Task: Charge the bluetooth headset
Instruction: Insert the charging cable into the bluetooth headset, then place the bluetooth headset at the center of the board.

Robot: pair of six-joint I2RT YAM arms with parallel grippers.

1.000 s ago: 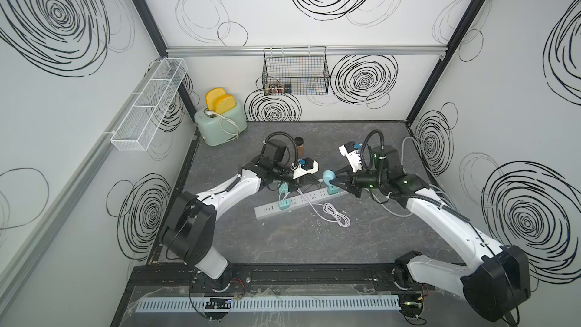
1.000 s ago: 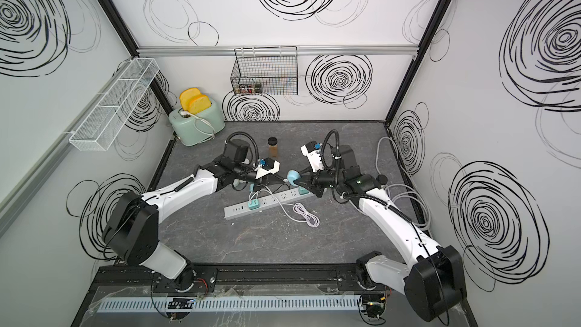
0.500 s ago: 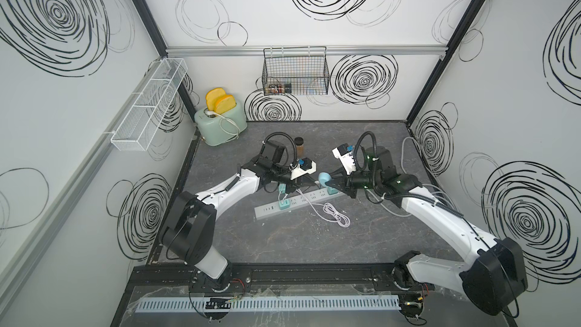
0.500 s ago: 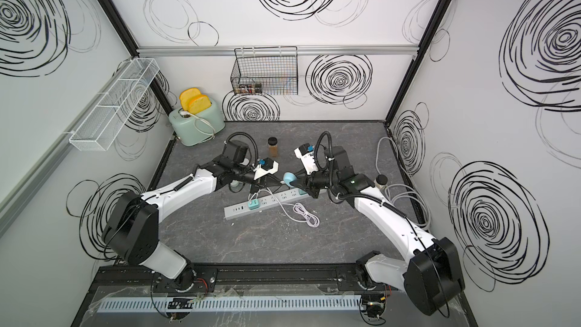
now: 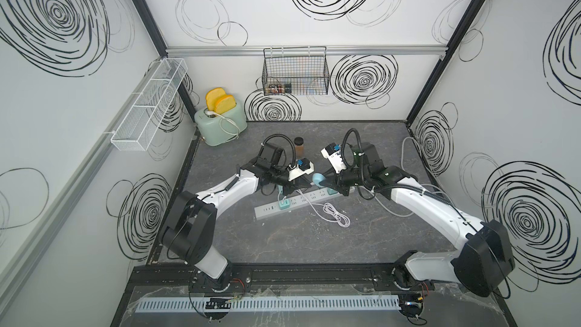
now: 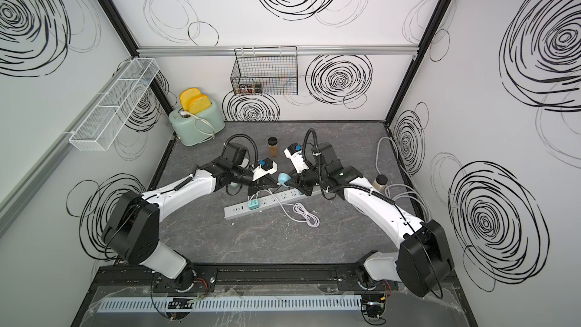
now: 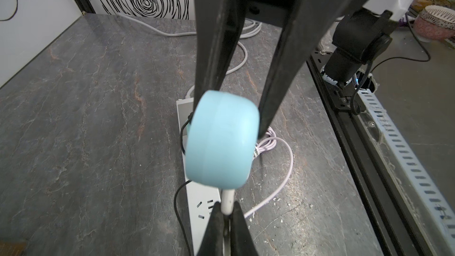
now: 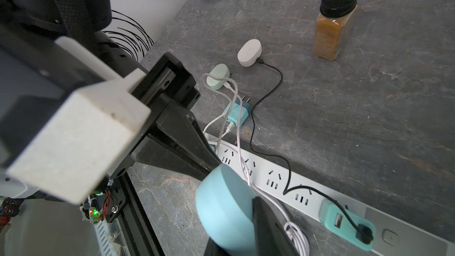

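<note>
The bluetooth headset is a rounded light-blue case (image 5: 318,179) (image 6: 283,179) (image 7: 221,139) (image 8: 226,205), held in the air over the white power strip (image 5: 298,204) (image 6: 270,204). My right gripper (image 8: 236,237) (image 7: 229,119) is shut on its two sides. My left gripper (image 7: 225,214) (image 5: 298,184) is shut on the white plug (image 7: 226,201) of a pale cable, whose loose coil (image 5: 336,217) lies by the strip. The plug's tip meets the case's edge. The case hides whether the plug sits in a port.
Behind the strip lie a white case on a black cable (image 8: 249,55), a green case (image 8: 218,80) and a loose teal adapter (image 8: 237,115). Another teal adapter (image 8: 344,222) is plugged into the strip. A spice jar (image 5: 299,146) stands behind; a toaster (image 5: 220,121) fills the back-left corner.
My right gripper has carried the blue case to the left, up to the tip of my left gripper. The left gripper has stayed about where it was, still holding the plug.
</note>
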